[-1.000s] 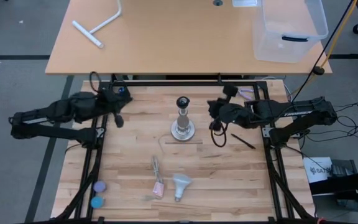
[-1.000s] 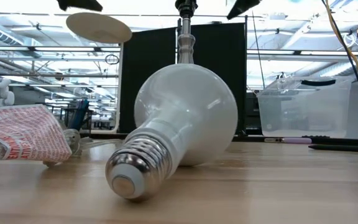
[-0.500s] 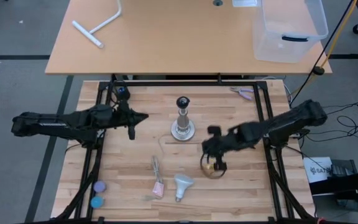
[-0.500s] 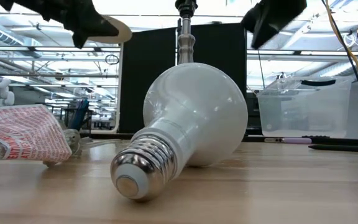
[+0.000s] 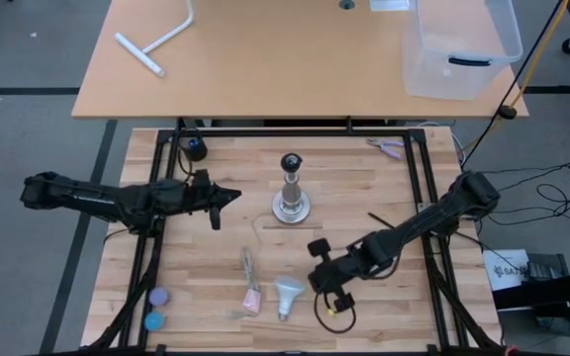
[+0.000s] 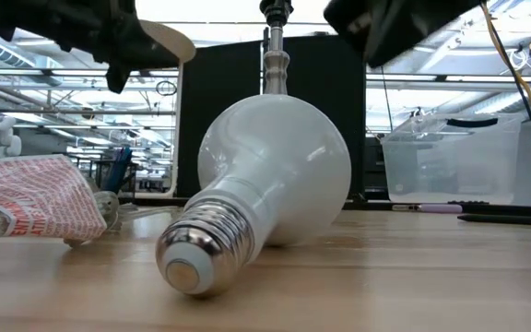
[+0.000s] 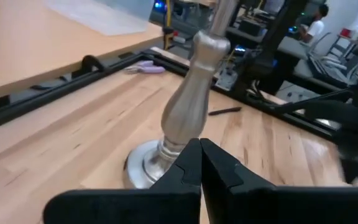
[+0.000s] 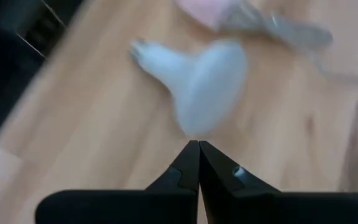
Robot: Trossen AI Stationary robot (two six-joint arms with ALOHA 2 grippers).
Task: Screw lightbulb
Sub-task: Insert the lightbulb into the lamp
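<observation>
I see left gripper [image 5: 228,194] clenched empty, pointing at metal lamp post [image 5: 291,188] mid-table. Lightbulb [image 5: 287,294] lying on side near front edge. Right gripper [image 5: 323,280] clenched empty, just right of bulb.

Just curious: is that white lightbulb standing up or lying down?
Lying down. The lightbulb rests on its side on the wooden table, silvery screw base toward the low camera.

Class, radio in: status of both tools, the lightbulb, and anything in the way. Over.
Right tool shut, empty, beside lightbulb. Left tool shut, facing metal post. Bulb lying on its side, unheld. Pink packet close beside bulb.
</observation>
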